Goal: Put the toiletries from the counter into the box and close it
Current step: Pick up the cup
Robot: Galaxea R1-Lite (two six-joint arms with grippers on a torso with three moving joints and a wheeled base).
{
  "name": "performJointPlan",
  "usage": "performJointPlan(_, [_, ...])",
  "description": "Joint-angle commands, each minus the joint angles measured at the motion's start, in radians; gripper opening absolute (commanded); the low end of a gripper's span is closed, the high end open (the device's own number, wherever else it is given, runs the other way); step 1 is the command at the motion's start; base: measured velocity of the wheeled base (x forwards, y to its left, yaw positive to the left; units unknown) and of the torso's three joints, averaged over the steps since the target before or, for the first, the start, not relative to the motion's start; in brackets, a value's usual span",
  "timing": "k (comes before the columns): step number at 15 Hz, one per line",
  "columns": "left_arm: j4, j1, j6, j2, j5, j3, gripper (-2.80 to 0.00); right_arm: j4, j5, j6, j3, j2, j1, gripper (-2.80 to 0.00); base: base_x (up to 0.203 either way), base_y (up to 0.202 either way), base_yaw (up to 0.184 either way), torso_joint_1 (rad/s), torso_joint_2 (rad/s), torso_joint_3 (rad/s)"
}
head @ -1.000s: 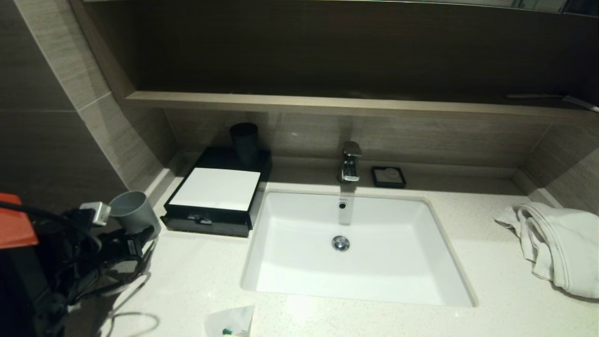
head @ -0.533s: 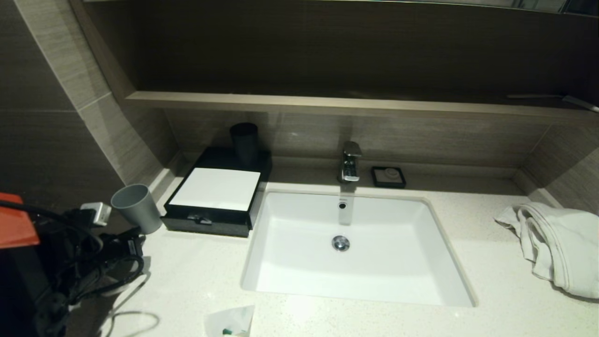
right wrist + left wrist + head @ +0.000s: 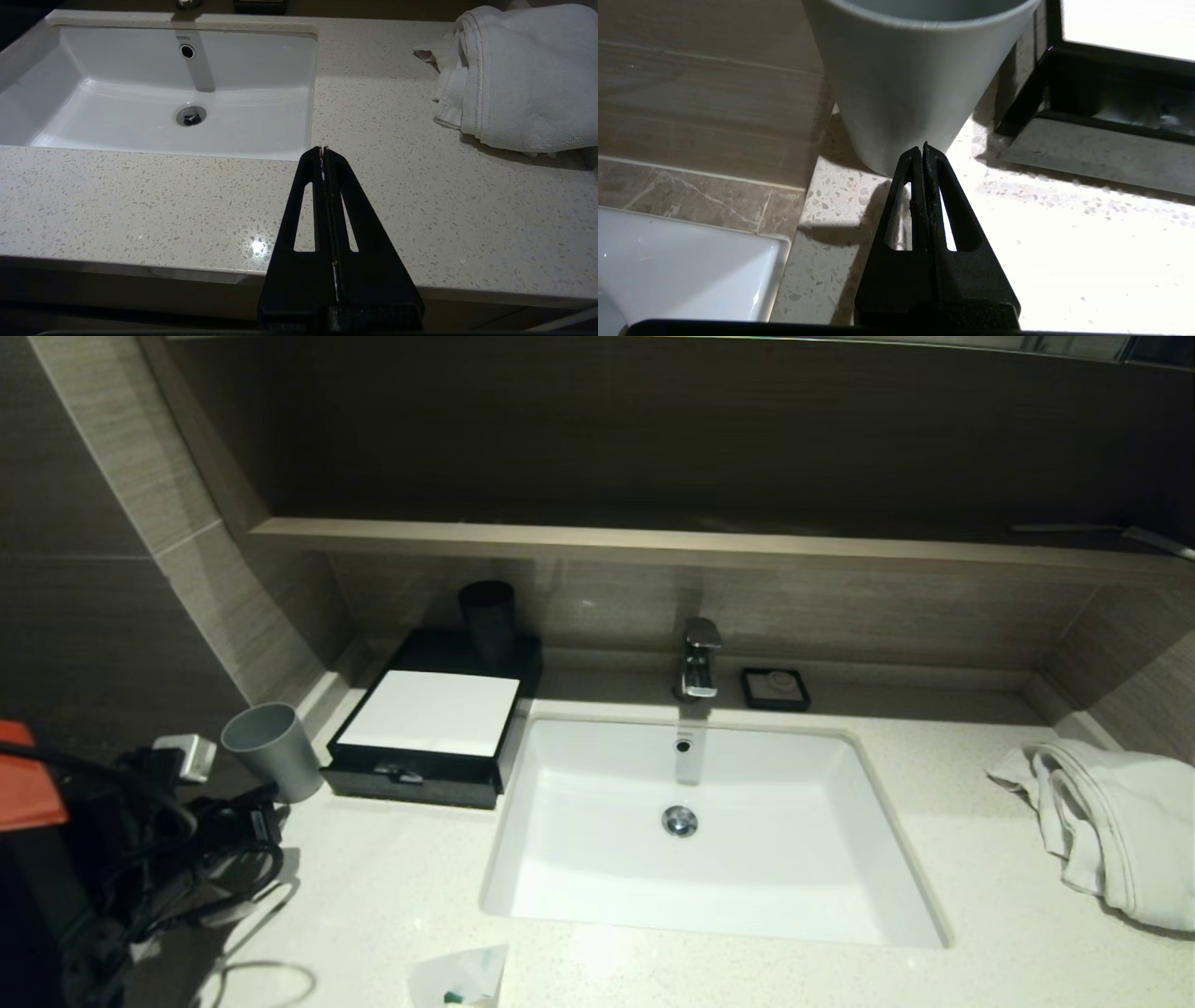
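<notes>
Counter [image 3: 392,896] of pale speckled stone runs wide around the sink [image 3: 597,896], the landmark for everything else. Left of the sink and hard against it sits the box [image 3: 429,714], its drawer front pulled partly out, with a dark cup [image 3: 487,616] on its back part. Left of the box stands a grey cup [image 3: 271,751], and the left gripper [image 3: 923,148] points at the cup's base, just beside it, fingers pressed together on nothing. One sachet [image 3: 462,980] lies at the counter's front edge, before the sink's left corner. Right of the sink a broad bare stretch reaches a towel [image 3: 1111,831]. The right gripper [image 3: 323,149] hangs over the front edge there, fingers together, empty. Behind the sink stand a tap [image 3: 698,658] and soap dish [image 3: 775,689], under a wooden shelf [image 3: 653,543].
</notes>
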Motion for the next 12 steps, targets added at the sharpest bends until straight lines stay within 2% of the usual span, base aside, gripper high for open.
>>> performJointPlan(1, [-0.009, 0.000, -0.001, -0.037, -0.002, 0.012, -2.80, 0.000, 0.000, 0.000, 0.000, 0.000, 0.000, -2.80, 0.000, 0.000, 0.000, 0.000, 0.00, 0.000])
performJointPlan(12, [0.006, 0.000, -0.006, -0.230, 0.013, 0.030, -2.80, 0.000, 0.000, 0.000, 0.000, 0.000, 0.000, -2.80, 0.000, 0.000, 0.000, 0.000, 0.00, 0.000])
